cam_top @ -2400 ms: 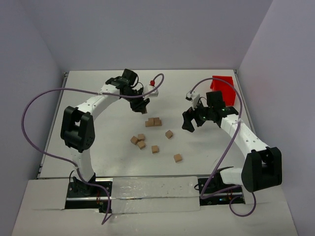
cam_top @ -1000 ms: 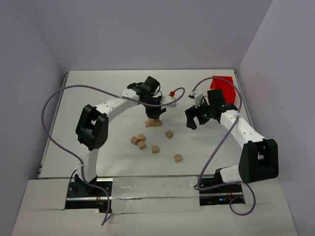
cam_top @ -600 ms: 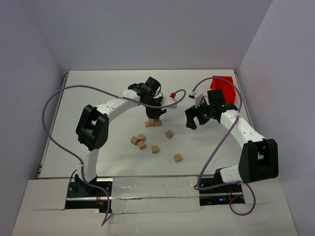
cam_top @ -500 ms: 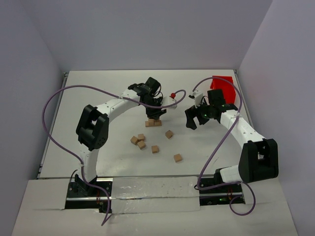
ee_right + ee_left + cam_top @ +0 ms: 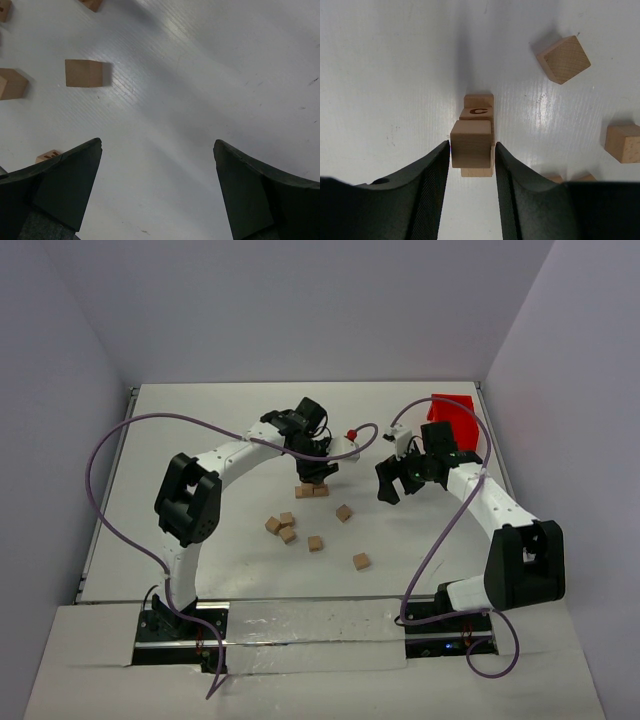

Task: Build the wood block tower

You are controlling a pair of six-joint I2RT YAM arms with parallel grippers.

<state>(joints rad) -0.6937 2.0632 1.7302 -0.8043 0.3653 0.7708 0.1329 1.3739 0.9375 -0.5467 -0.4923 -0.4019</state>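
Observation:
The tower (image 5: 313,488) is a short row of wood blocks near the table's middle, one marked "C" (image 5: 479,111). One more wood block (image 5: 471,147) lies on top of the row. My left gripper (image 5: 316,472) hangs over the tower, its fingers either side of that top block (image 5: 472,145), with thin gaps showing on both sides. Several loose wood blocks (image 5: 315,543) lie in front of the tower. My right gripper (image 5: 390,485) is wide open and empty (image 5: 157,150) above bare table right of the tower.
A red bin (image 5: 455,420) stands at the back right, behind the right arm. Loose blocks (image 5: 563,59) lie close to the tower. In the right wrist view a block (image 5: 83,73) lies at upper left. The left arm's purple cable (image 5: 130,430) loops over the left side.
The left arm carried a block right and brought it down onto the tower; over the last second it has stayed still. The right gripper shifted slightly right.

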